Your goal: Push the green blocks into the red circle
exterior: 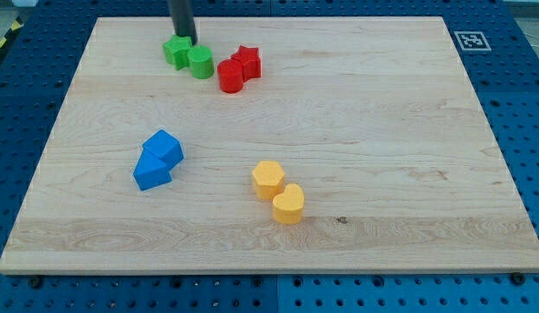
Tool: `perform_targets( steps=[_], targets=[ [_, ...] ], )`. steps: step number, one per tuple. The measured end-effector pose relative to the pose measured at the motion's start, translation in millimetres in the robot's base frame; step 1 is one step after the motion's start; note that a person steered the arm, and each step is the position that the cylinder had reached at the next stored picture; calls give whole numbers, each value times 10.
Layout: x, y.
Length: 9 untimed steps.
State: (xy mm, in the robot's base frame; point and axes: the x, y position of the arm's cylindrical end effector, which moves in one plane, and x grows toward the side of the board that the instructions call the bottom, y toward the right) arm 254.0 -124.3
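Observation:
Two green blocks sit near the view's top left: a star-like green block (176,51) and a green cylinder (200,63) touching its right side. My tip (184,37) comes down from the top edge and stands right behind the star-like green block, at its upper right. A red cylinder (230,76) lies just right of the green cylinder, with a small gap between them. A red star block (247,61) touches the red cylinder's upper right.
Two blue blocks (157,160) lie together at the view's left centre. Two yellow blocks (278,191) lie together below centre. The wooden board (382,130) rests on a blue perforated table with a marker tag (469,40) at top right.

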Motion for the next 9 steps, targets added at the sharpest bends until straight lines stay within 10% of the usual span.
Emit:
perform_targets(
  steps=[3, 9],
  targets=[
    [-104, -693],
    [708, 195]
  ],
)
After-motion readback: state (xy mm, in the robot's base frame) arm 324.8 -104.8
